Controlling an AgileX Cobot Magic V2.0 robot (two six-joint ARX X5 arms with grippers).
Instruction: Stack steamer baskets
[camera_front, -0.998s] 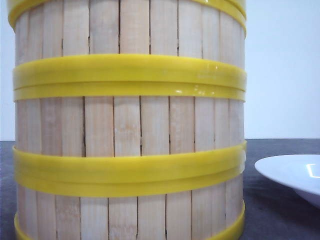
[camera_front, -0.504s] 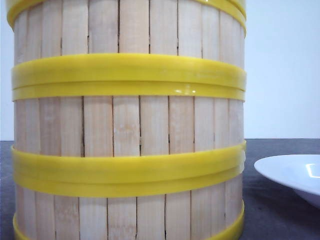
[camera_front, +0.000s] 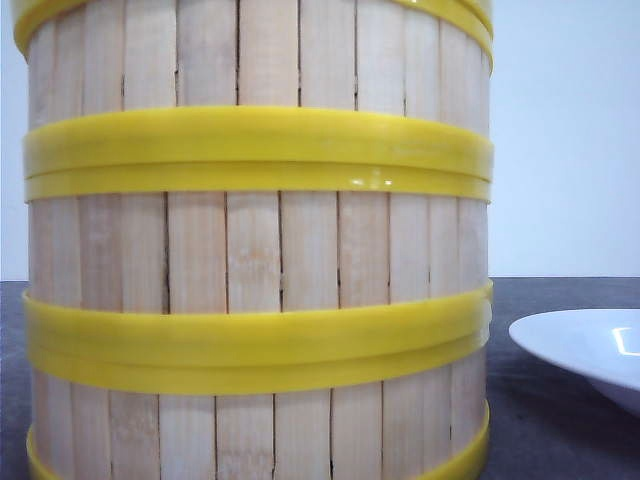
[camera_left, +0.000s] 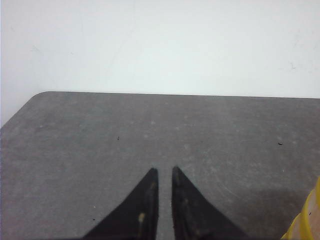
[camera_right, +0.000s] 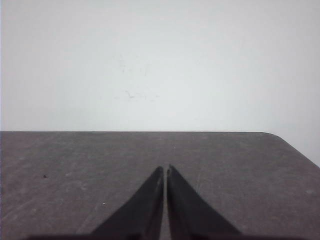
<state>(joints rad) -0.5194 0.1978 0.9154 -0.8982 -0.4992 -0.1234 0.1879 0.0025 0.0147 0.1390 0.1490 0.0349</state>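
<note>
The steamer baskets are seen stacked into one upright column on the grey table, so close to the front camera that the column's top and foot are cut off. Three drums of pale bamboo slats can be counted, divided by doubled yellow bands where one rim sits on another. Just beside the stack, on the robot's right, the rim of a shallow white plate is seen resting on the table, apart from the baskets.

The left gripper is held low over bare table, its dark fingers nearly together with only a thin slit between them, and nothing is clasped; a corner of the stack is caught at the edge of that view. The right gripper is likewise closed to a hairline gap, with nothing gripped, over bare table away from the stack.
</note>
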